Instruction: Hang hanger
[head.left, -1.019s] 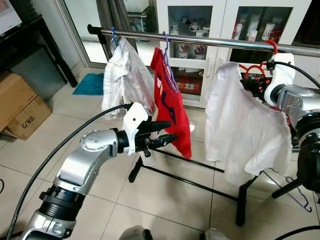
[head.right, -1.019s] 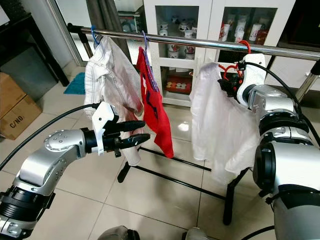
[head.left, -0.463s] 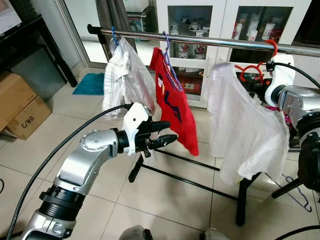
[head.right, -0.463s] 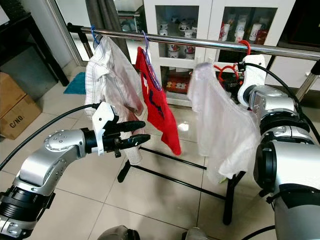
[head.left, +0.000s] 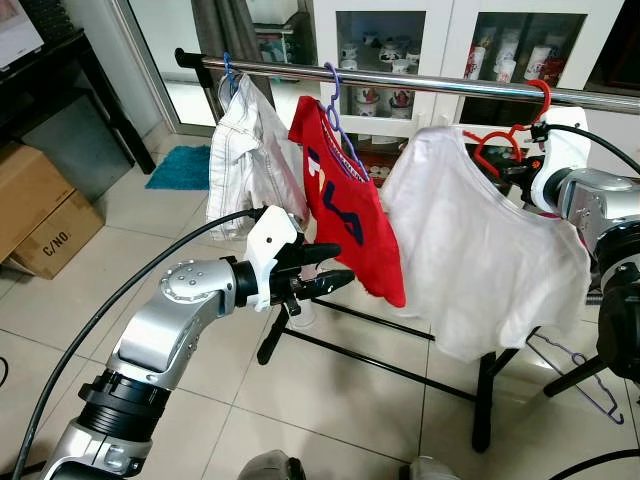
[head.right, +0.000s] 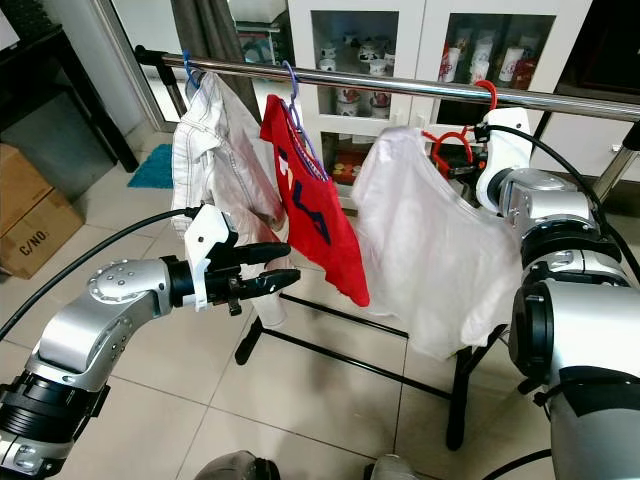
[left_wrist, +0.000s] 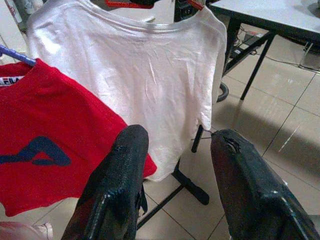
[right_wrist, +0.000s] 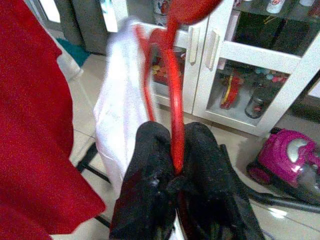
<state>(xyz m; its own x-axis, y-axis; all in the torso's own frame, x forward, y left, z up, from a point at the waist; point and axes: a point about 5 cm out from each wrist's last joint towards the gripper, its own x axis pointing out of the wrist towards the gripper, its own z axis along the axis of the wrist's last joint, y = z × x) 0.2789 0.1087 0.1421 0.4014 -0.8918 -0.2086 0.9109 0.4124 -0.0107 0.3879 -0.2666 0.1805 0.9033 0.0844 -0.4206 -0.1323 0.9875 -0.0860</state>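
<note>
Steel rail (head.left: 420, 80), tiled floor (head.left: 340, 400), glass cabinet (head.left: 400, 50)

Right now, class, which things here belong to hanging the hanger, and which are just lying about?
Belong to the job:
red hanger
white shirt on it
rail
right gripper, closed on the red hanger

Just lying about:
red shirt
pale jacket
cardboard boxes
purple hanger on the floor
left gripper, open and holding nothing

3 garments hang along the rail (head.left: 450, 82), a cabinet (head.left: 420, 60) behind it, boxes (head.left: 40, 215) left.
</note>
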